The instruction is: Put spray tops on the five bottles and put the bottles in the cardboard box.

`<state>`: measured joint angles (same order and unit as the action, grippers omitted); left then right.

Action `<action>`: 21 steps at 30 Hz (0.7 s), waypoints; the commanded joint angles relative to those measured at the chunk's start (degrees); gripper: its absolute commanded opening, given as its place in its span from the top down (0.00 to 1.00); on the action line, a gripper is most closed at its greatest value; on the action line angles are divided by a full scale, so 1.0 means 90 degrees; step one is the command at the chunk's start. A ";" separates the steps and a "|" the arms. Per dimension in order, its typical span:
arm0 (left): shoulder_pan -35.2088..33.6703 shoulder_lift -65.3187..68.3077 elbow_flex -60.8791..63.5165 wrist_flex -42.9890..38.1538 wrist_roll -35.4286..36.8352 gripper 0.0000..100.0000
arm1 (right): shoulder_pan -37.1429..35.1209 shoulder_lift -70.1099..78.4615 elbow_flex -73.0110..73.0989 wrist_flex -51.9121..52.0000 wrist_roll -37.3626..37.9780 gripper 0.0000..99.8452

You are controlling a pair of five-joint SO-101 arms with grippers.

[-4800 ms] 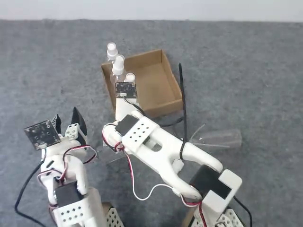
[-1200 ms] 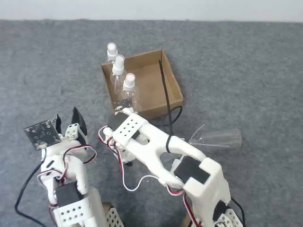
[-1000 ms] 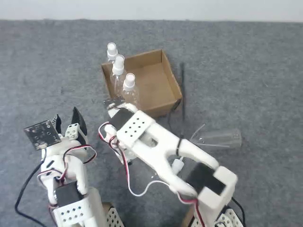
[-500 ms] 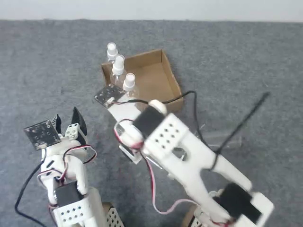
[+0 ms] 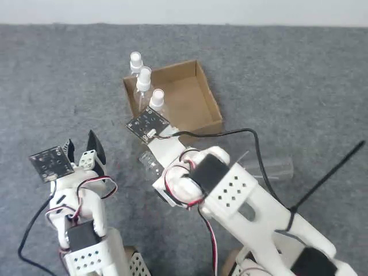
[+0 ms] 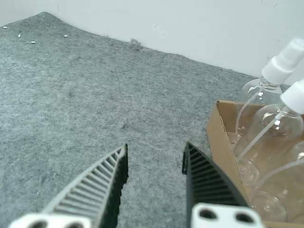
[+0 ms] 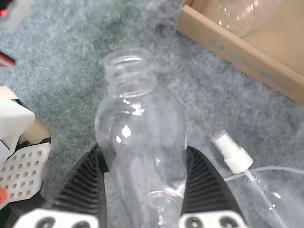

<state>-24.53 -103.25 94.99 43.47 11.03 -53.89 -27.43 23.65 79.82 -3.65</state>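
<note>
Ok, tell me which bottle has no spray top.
The bottle between the right gripper's jaws: its neck is open. The three bottles at the cardboard box carry white tops.

A mottled grey felt table cover (image 5: pixel 299 86), a plain brown cardboard box (image 5: pixel 190 99). The capped clear plastic bottles (image 6: pixel 256 90) have white spray tops (image 6: pixel 281 62); the open-necked clear plastic bottle (image 7: pixel 140 128) is see-through too. On the robot, black ribbed fingers (image 7: pixel 202 190), white arm shells (image 5: pixel 259 213), red and white wires (image 5: pixel 168 183).
</note>
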 commanded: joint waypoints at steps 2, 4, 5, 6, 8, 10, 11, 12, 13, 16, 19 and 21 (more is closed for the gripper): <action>-0.0059 -0.0127 -0.0073 -0.0176 -0.0039 0.82 | 0.0132 -0.0884 -0.0059 -0.0044 0.0987 0.99; -0.0059 -0.0127 -0.0073 -0.0176 -0.0039 0.82 | 0.0132 -0.1187 0.0078 0.0161 0.1260 0.99; -0.0059 -0.0127 -0.0073 -0.0176 -0.0039 0.82 | 0.0132 -0.1363 0.0176 0.0220 0.1338 0.99; -0.0059 -0.0127 -0.0073 -0.0176 -0.0039 0.82 | 0.0132 -0.1568 0.0303 0.0220 0.1377 0.99; -0.0059 -0.0127 -0.0073 -0.0176 -0.0039 0.82 | 0.0278 -0.2007 0.0615 0.0171 0.1368 0.99; -0.0059 -0.0127 -0.0073 -0.0176 -0.0039 0.82 | 0.0542 -0.2476 0.0947 -0.0024 0.1358 0.99; -0.0059 -0.0127 -0.0073 -0.0176 -0.0039 0.82 | 0.0737 -0.2711 0.1123 -0.0083 0.1377 0.99; -0.0059 -0.0127 -0.0073 -0.0176 -0.0039 0.82 | 0.0943 -0.2935 0.1280 -0.0103 0.1387 0.99; -0.0059 -0.0127 -0.0073 -0.0176 -0.0039 0.82 | 0.1138 -0.3150 0.1446 -0.0122 0.1397 0.99; -0.0059 -0.0127 -0.0073 -0.0176 -0.0039 0.82 | 0.1685 -0.3726 0.1905 -0.0054 0.1407 0.99; -0.0059 -0.0127 -0.0073 -0.0176 -0.0039 0.82 | 0.2291 -0.4244 0.2325 -0.0063 0.1436 0.99; -0.0049 -0.0127 -0.0073 -0.0176 -0.0039 0.82 | 0.2720 -0.4576 0.2452 -0.0073 0.1739 0.99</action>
<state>-24.53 -103.25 94.99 43.47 11.03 -36.75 -62.15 44.92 80.26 7.96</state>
